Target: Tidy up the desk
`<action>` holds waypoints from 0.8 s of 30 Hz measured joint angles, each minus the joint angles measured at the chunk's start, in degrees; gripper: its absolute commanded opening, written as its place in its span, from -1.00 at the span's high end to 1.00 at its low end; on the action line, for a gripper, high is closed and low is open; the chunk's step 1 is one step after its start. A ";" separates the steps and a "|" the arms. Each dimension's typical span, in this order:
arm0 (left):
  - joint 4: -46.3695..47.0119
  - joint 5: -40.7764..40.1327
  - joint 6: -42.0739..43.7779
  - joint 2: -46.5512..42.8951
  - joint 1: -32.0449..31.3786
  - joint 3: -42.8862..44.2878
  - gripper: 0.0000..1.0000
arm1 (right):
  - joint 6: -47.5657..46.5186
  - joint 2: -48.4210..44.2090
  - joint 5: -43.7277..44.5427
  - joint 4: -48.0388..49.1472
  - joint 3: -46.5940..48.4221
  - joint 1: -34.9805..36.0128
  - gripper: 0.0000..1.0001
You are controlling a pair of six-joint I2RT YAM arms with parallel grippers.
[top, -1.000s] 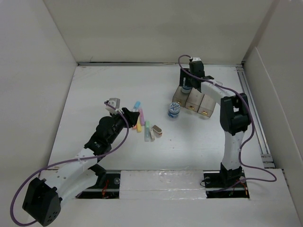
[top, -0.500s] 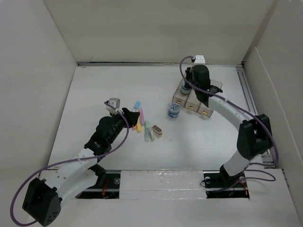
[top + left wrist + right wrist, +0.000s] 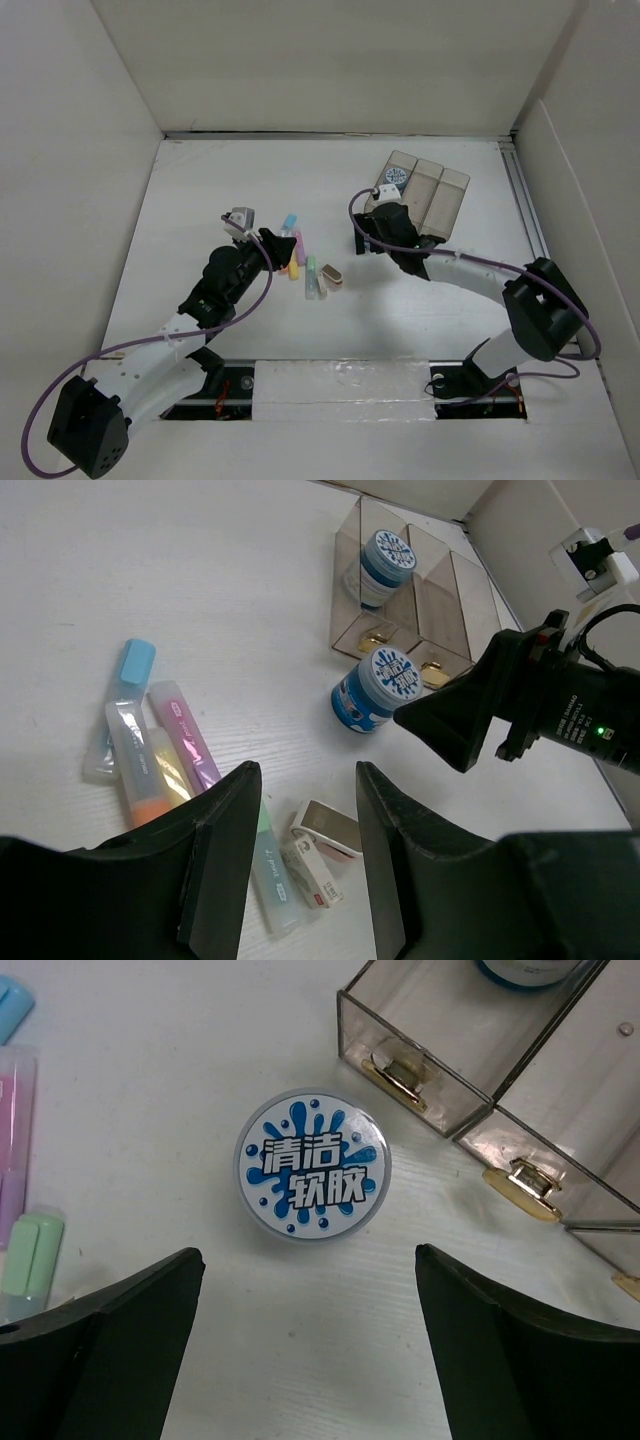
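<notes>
The desk [image 3: 250, 180] is a white tabletop. A round blue-and-white jar [image 3: 312, 1175] stands on it, just in front of a translucent three-compartment bin [image 3: 470, 1070]. My right gripper [image 3: 308, 1253] hovers over that jar, open wide and holding nothing; in the top view it hides the jar. A second jar [image 3: 388, 560] sits in the bin's left compartment [image 3: 395, 178]. My left gripper [image 3: 305, 855] hangs open and empty above a small white box [image 3: 312, 872] and a flat oval item [image 3: 330, 827]. Several pastel highlighters [image 3: 160, 750] lie beside them.
White upright panels border the tabletop, and a metal rail [image 3: 530, 220] runs along its right side. The bin's two right compartments [image 3: 440, 195] hold nothing that I can see. The right gripper [image 3: 500, 705] shows dark in the left wrist view, close to the jar [image 3: 383, 685].
My right arm has swung from over the bin toward the near left, above the loose jar, and its jaws stand wider. One jar now sits in the bin. The left arm has not moved.
</notes>
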 measured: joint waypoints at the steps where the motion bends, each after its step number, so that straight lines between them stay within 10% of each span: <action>1: 0.00 0.00 0.00 0.00 0.00 0.00 0.23 | 0.26 0.07 -0.04 0.07 0.04 -0.35 -0.84; 24: 0.02 -0.07 0.02 0.83 0.00 0.00 0.23 | -0.13 12.68 1.03 -0.20 10.99 -2.12 -0.61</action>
